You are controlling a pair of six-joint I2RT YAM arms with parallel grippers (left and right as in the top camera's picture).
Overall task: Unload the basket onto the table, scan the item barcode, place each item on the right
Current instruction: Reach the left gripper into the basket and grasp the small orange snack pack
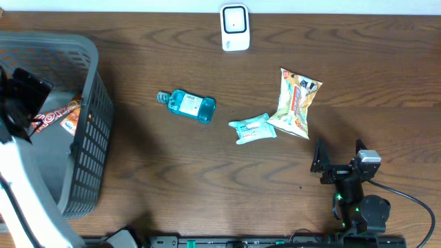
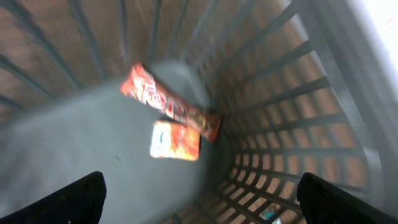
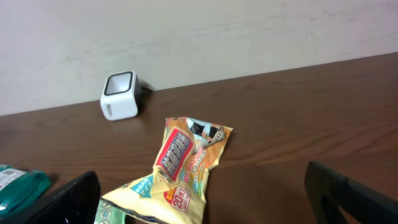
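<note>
The left gripper [image 1: 19, 93] hangs over the grey basket [image 1: 93, 103] at the left end of the bench [image 1: 207, 186]. Its jaws are spread wide and hold nothing. In its wrist view, 2 items lie on the basket floor below it: a red-orange candy bar [image 2: 168, 102] lying at a slant, and a small orange and white packet [image 2: 175, 140] just beside it, possibly touching, though the blur makes that hard to judge.

The right gripper [image 1: 339, 157] sits low near the front right of the bench, jaws also wide apart and empty, facing the back wall.

The white barcode scanner [image 1: 234, 27] stands at the back edge of the bench, near the middle.

3 items lie on the open bench between the basket and the right gripper. A blue bottle [image 1: 189, 105] lies on its side near the centre. A small teal packet [image 1: 252, 128] lies to its right. A yellow snack bag [image 1: 295, 103] lies flat against the teal packet's right end, directly ahead of the right gripper and well short of the scanner.
</note>
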